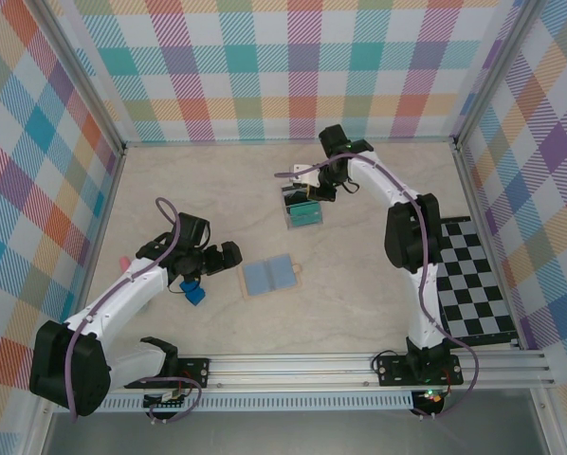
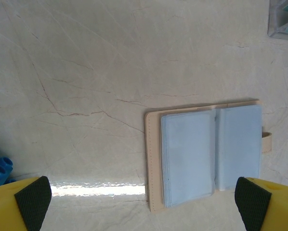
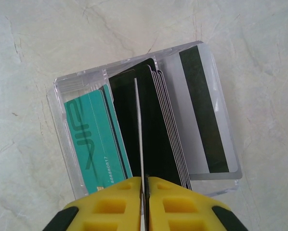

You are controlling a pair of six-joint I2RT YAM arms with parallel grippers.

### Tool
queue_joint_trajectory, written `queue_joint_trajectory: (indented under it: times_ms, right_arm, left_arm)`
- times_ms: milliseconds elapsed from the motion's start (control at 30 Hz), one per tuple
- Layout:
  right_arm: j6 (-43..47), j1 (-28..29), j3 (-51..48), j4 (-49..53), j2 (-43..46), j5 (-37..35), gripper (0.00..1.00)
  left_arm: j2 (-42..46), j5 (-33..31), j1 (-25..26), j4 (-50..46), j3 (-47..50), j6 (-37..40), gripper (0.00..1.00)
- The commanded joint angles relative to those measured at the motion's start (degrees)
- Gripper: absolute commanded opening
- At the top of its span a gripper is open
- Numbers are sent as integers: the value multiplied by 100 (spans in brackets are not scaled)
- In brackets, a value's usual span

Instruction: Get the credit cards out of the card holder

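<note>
The teal-green plastic credit card, standing in a clear plastic tray toward the far side of the bench, bears large dark stylised lettering along its length, though its letters cannot be surely made out. A row of small raised digits near its end can be read only in part.
</note>
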State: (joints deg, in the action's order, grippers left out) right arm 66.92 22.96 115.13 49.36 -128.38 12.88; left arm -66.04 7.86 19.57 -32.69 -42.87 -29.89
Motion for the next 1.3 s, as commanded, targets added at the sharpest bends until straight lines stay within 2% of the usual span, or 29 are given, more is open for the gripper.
queue_joint_trajectory:
  times_ms: [0, 300, 500, 633, 767, 933, 1000, 1100, 1267]
  right_arm:
    - [-4, -10, 113, 59, -113, 161, 15]
    - [-597, -8, 211, -251, 53, 374, 22]
    - [-1387, -11, 287, -520, 267, 196, 27]
    - [-2115, -10, 87, -618, 610, 460, 29]
    - [-3317, 10, -577, -1093, 1272, 621, 34]
    - [-5079, 150, -1735, -1573, 2239, 515, 37]
    - [-5628, 276, -2128, -1534, 2525, 518, 38]
    - [-5887, 678, -2656, -1373, 2799, 452, 36]
    - [-7160, 1132, -3777, -2016, 3170, 572, 36]
  left_arm:
    - [44, -37, -85, -17, 59, 90, 100]
    - [80, -39, -85, -18, 60, 60, 100]
    - [76, -13, -90, -6, 69, 45, 100]
    - [96, 57, -85, 15, 78, -12, 100]
    - [138, 144, -85, 24, 93, -140, 100]
    - [86, 401, -90, 86, 147, -389, 98]
    - [58, 536, -90, 197, 202, -571, 95]
    - [-39, 847, -85, 469, 341, -917, 88]
    - [-324, 1297, -68, 1068, 569, -1329, 74]
